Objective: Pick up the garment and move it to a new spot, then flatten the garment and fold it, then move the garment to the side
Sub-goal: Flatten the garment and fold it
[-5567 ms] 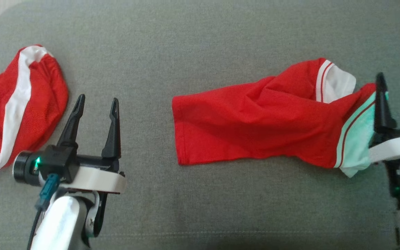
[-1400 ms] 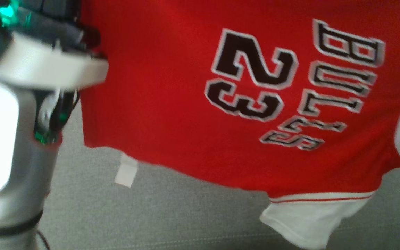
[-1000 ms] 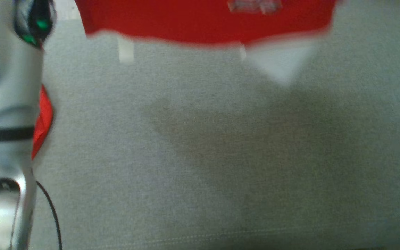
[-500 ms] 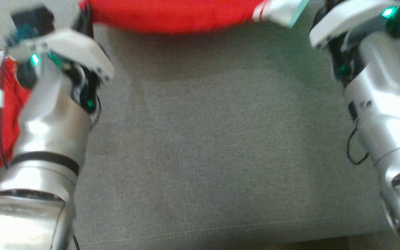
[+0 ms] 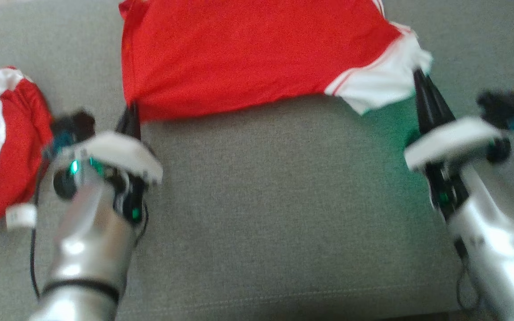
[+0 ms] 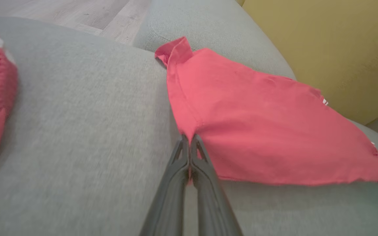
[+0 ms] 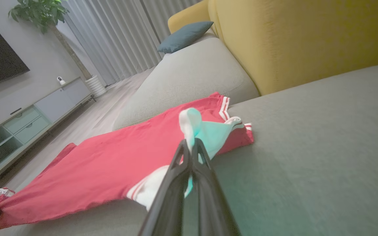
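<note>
Right now my left gripper (image 6: 189, 144) has its two dark fingers pressed together on the near left corner of the red garment (image 5: 248, 58). In the left wrist view the hem bunches just above the tips at centre frame. My right gripper (image 7: 189, 146) is likewise pinched tight on the white sleeve (image 5: 382, 84), whose cloth curls up over the tips in the middle of the right wrist view, tinted green.

In the head view, which is a little blurred, the left gripper sits at the lower left with its tips meeting the garment's corner. The right gripper sits at the right, its tips touching the sleeve's edge. Between them the garment's near edge runs across the upper middle of the frame, and the red body spreads towards the top edge over the grey sofa seat (image 5: 283, 200).

A second red and white garment (image 5: 2, 142) lies crumpled at the left edge of the head view, apart from the first and beside my left wrist. Beyond the seat, a yellow backrest (image 7: 290, 39) takes the upper right of the right wrist view, with a blue cushion (image 7: 184, 36) near top centre.
</note>
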